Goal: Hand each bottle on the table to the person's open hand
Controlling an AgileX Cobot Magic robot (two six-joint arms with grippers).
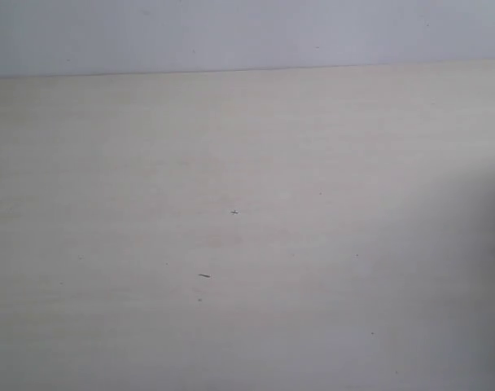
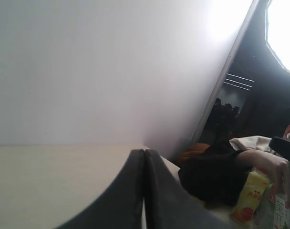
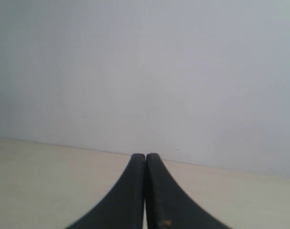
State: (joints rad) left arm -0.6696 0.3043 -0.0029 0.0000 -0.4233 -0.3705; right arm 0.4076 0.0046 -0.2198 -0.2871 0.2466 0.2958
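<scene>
Pale cream wood-grain surface fills nearly all of the exterior view, running back to a plain grey-white wall. A few tiny dark specks and one short dark streak lie near the middle of it.

Both robot hands are closed. In the left wrist view the left hand has its two dark fingers pressed flat against each other along their whole visible length, with nothing held between them, well above the surface. The right hand looks the same in the right wrist view: black fingers meet tip to tip, gripping nothing, over the surface and facing the wall.

The bottles show only in the left wrist view, off past the left hand and well apart from it. A yellow-labelled bottle stands roughly upright, tilted a little, its top hidden. Just beside it is a bottle with a green-and-white label, cut off by the edge of the picture. The person's hand lies over the tops of these two bottles, fingers hanging down onto them, the bare forearm reaching in from a dark garment. Whether more bottles sit behind them cannot be told. Beyond the person the room is dim, with a bright window.
</scene>
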